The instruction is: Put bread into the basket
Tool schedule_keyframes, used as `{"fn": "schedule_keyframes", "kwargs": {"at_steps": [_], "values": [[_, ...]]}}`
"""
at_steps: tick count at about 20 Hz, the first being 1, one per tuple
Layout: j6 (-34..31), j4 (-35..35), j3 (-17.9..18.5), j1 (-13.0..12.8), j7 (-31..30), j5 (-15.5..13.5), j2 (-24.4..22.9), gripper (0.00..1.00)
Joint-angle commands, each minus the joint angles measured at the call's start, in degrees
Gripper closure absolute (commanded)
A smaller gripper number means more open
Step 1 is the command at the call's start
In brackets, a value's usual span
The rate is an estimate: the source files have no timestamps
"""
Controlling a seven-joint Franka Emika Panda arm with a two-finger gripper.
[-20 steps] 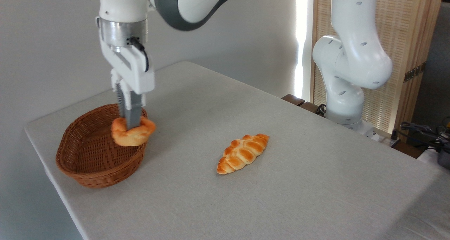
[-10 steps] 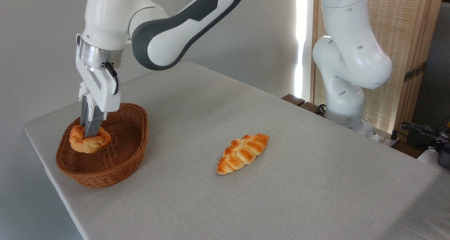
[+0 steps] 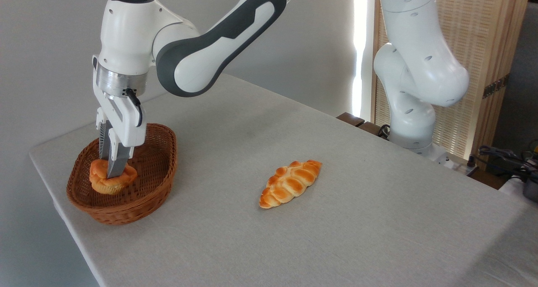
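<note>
From my console I see the gripper [image 3: 112, 168] pointing down at a slant into the basket [image 3: 153, 186], its two fingers [image 3: 117, 161] at the top of the bun [image 3: 110, 182]. The near finger covers the middle of the bun's knot; the far finger shows only as a dark ribbed edge behind it. The gap between them is narrow, but wider than before as they let go of the bun.

The bun sits low inside the basket, toward its left half, with its underside at or just above the woven floor. I cannot tell whether it is resting there or still just clear. Its pale ridged base faces the camera below the golden top.

The basket stands near the table's [image 3: 336, 219] left corner, close to the edge. Its right rim rises behind and beside the gripper body.

The braided loaf [image 3: 290, 183] lies on the table, well apart from the basket, to the right, pointing diagonally up and to the right.

The arm [image 3: 218, 39] reaches in from the upper right; its base [image 3: 410, 127] stands beyond the table's far right edge.
</note>
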Motion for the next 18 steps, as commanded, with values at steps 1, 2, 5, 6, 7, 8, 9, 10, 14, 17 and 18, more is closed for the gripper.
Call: {"fn": "schedule_keyframes", "kwargs": {"at_steps": [1, 2, 5, 6, 7, 8, 9, 10, 14, 17, 18], "values": [[0.95, 0.65, -0.25, 0.12, 0.46, -0.02, 0.37, 0.0], [0.95, 0.65, -0.25, 0.12, 0.46, -0.02, 0.37, 0.0], [0.95, 0.65, -0.25, 0.2, 0.46, -0.02, 0.37, 0.0], [0.95, 0.65, -0.25, 0.2, 0.46, -0.02, 0.37, 0.0], [1.04, 0.73, -0.25, 0.2, 0.46, -0.02, 0.37, 0.0], [0.95, 0.73, -0.25, 0.2, 0.46, -0.02, 0.37, 0.0], [0.95, 0.82, -0.25, 0.29, 0.46, -0.1, 0.37, 0.0], [0.95, 0.91, -0.16, 0.29, 0.46, -0.02, 0.19, 0.0], [-3.41, 1.35, 0.71, 1.77, 0.1, -0.11, -4.28, 0.0], [-16.06, 2.75, 3.07, 3.28, 0.28, -0.28, -9.2, 0.0], [-20.36, 3.19, 5.0, 3.28, 0.28, -0.37, -10.52, 0.0]]}}
